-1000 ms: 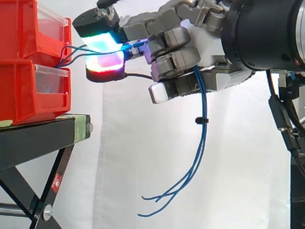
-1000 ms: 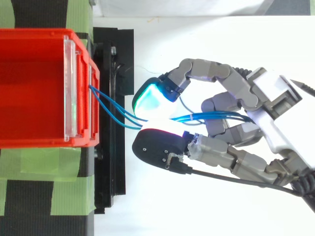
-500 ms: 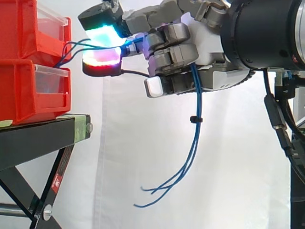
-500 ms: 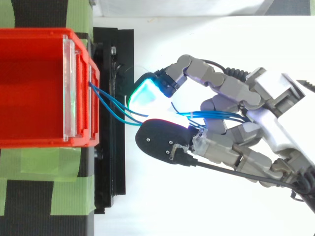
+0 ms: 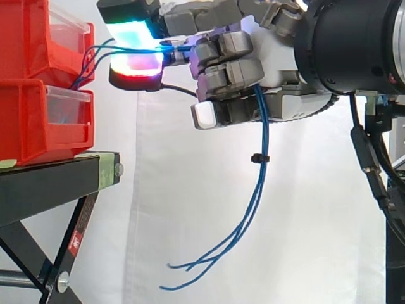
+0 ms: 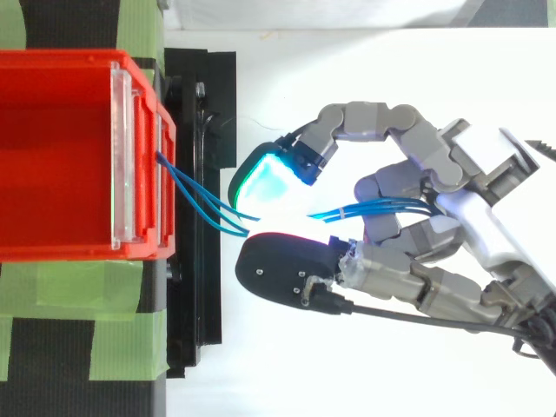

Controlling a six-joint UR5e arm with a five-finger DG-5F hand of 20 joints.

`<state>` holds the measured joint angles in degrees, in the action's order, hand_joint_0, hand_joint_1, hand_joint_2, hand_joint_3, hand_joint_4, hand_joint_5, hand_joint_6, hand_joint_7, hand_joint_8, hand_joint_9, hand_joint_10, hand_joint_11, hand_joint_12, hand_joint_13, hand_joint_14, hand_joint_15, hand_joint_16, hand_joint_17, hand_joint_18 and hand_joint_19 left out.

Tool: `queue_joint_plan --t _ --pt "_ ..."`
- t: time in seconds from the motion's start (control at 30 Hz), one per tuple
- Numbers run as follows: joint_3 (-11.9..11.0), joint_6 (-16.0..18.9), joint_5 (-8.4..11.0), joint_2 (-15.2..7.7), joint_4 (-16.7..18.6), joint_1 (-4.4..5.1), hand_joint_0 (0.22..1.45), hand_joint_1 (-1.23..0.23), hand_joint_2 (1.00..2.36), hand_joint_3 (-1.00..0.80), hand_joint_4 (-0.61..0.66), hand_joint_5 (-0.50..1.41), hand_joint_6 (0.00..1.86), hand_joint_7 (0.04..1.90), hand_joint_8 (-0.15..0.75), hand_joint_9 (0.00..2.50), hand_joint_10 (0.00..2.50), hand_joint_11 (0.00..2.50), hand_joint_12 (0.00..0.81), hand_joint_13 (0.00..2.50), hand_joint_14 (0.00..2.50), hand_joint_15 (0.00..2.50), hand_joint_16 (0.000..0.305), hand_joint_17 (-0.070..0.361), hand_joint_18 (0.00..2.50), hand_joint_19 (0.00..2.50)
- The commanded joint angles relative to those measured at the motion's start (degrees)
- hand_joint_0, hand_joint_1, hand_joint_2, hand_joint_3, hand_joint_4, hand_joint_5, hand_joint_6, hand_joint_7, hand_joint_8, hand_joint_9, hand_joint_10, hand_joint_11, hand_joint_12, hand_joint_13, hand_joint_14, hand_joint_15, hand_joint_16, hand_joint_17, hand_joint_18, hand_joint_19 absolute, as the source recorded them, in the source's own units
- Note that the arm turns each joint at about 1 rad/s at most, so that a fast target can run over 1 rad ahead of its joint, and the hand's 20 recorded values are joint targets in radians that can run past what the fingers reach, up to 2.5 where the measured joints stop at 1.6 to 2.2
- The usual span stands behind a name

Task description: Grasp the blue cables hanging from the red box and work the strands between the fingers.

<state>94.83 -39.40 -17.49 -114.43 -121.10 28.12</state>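
The white curtain (image 5: 190,221) backs the whole scene. In front of it the grey-and-white robot hand (image 6: 482,221) reaches in at the height of the upper of two stacked red plastic bins (image 5: 25,114). The bins sit on a black stand (image 5: 50,183) with green tape strips (image 6: 78,291) across its top.

The robot hand is closed on the thin blue cables (image 5: 259,158). Two glowing fingertips (image 5: 130,30), one cyan-green above and one red below, pinch the strands just beside the bin front. The other fingers are curled in front of the palm.

From the bin's front edge the strands rise in a shallow curve to the pinch. They then run across the palm behind the curled fingers and drop freely below the robot hand, with their loose ends fanning apart near the bottom of the side view. A small black tie (image 5: 256,156) bundles them partway down the hanging stretch.

The main risk is probably the short span between bin and pinch, which has little slack. If the robot hand draws away while the pads hold firm, the strands could tug out of the bin or shift it on the stand. If the pinch loosens while the fingers rub, the strands may slip out sideways. The tie could also catch on a curled finger.
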Motion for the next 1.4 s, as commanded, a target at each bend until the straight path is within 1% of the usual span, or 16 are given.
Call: queue_joint_plan --t 0.0,0.03,0.07,0.2,0.27,0.37,0.5,0.57,0.67,0.8,0.87,0.93,1.07,1.2,1.27,1.37 --pt "0.00 0.03 0.00 -0.01 -0.02 0.00 1.21 -0.63 1.01 -0.02 0.17 0.38 0.69 1.26 0.369 1.56 2.50 2.50 0.537 1.76 2.50 1.57 0.198 0.149 2.04 0.79" --pt "0.00 0.03 0.00 -0.01 -0.02 0.00 1.15 -0.64 1.00 -0.06 0.20 0.53 0.15 1.47 0.369 1.56 2.50 2.50 0.537 1.76 2.50 1.57 0.198 0.149 2.04 0.79" --pt "0.00 0.03 0.00 -0.01 -0.02 0.00 1.09 -0.63 1.00 -0.12 0.21 0.54 0.01 1.42 0.369 1.56 2.50 2.50 0.537 1.76 2.50 1.57 0.198 0.149 2.04 0.79" --pt "0.00 0.03 0.09 -0.01 -0.02 0.00 0.95 -0.59 1.00 -0.27 0.35 0.44 0.02 1.06 0.369 1.56 2.50 2.50 0.537 1.76 2.50 1.57 0.198 0.149 2.04 0.79" --pt "0.00 0.03 0.09 -0.01 -0.02 0.00 1.10 -0.63 1.01 -0.29 0.32 0.40 0.02 1.05 0.369 1.56 2.50 2.50 0.537 1.76 2.50 1.57 0.198 0.149 2.04 0.79" --pt "0.00 0.03 0.09 -0.01 -0.02 0.00 1.29 -0.66 1.01 -0.13 0.18 0.54 0.02 1.24 0.369 1.56 2.50 2.50 0.537 1.76 2.50 1.57 0.198 0.149 2.04 0.79" --pt "0.00 0.03 0.09 -0.01 -0.02 0.00 1.30 -0.70 1.02 -0.11 0.06 0.61 0.01 1.51 0.369 1.56 2.50 2.50 0.537 1.76 2.50 1.57 0.198 0.149 2.04 0.79" --pt "0.00 0.03 0.09 -0.01 -0.02 0.00 1.09 -0.80 1.02 -0.12 0.09 0.26 0.56 1.25 0.369 1.56 2.50 2.50 0.537 1.76 2.50 1.57 0.198 0.149 2.04 0.79" --pt "0.00 0.03 0.09 -0.01 -0.02 0.00 0.96 -0.83 1.02 -0.49 0.13 0.09 0.78 1.16 0.369 1.56 2.50 2.50 0.537 1.76 2.50 1.57 0.198 0.149 2.04 0.79" --pt "0.00 0.03 0.09 -0.01 -0.02 0.00 1.03 -0.85 1.01 -0.73 0.14 -0.02 1.13 1.05 0.369 1.56 2.50 2.50 0.537 1.76 2.50 1.57 0.198 0.149 2.04 0.79" --pt "0.00 0.03 0.09 -0.01 -0.02 0.00 1.25 -0.80 1.01 -0.43 0.08 -0.04 1.34 1.07 0.369 1.56 2.50 2.50 0.537 1.76 2.50 1.57 0.198 0.149 2.04 0.79" --pt "0.00 0.03 0.09 -0.01 -0.02 0.00 1.31 -0.71 1.01 -0.24 0.09 0.10 1.22 1.07 0.369 1.56 2.50 2.50 0.537 1.76 2.50 1.57 0.198 0.149 2.04 0.79" --pt "0.00 0.11 0.09 -0.01 -0.02 0.00 1.18 -0.68 1.01 -0.42 0.17 0.41 0.00 1.38 0.369 1.56 2.50 2.50 0.537 1.76 2.50 1.57 0.198 0.149 2.04 0.79" --pt "0.00 0.20 0.09 -0.01 -0.02 0.00 1.16 -0.72 1.01 -0.65 0.23 0.30 0.01 1.19 0.369 1.56 2.50 2.50 0.537 1.76 2.50 1.57 0.198 0.149 2.04 0.79" --pt "0.00 0.38 0.09 -0.01 -0.02 0.00 1.31 -0.71 1.02 -0.30 0.23 0.34 0.01 1.11 0.369 1.56 2.50 2.50 0.537 1.76 2.50 1.57 0.198 0.149 2.04 0.79" --pt "-0.09 0.46 0.09 -0.01 -0.02 0.00 1.34 -0.69 1.01 -0.15 0.24 0.39 0.02 1.10 0.369 1.56 2.50 2.50 0.537 1.76 2.50 1.57 0.198 0.149 2.04 0.79"
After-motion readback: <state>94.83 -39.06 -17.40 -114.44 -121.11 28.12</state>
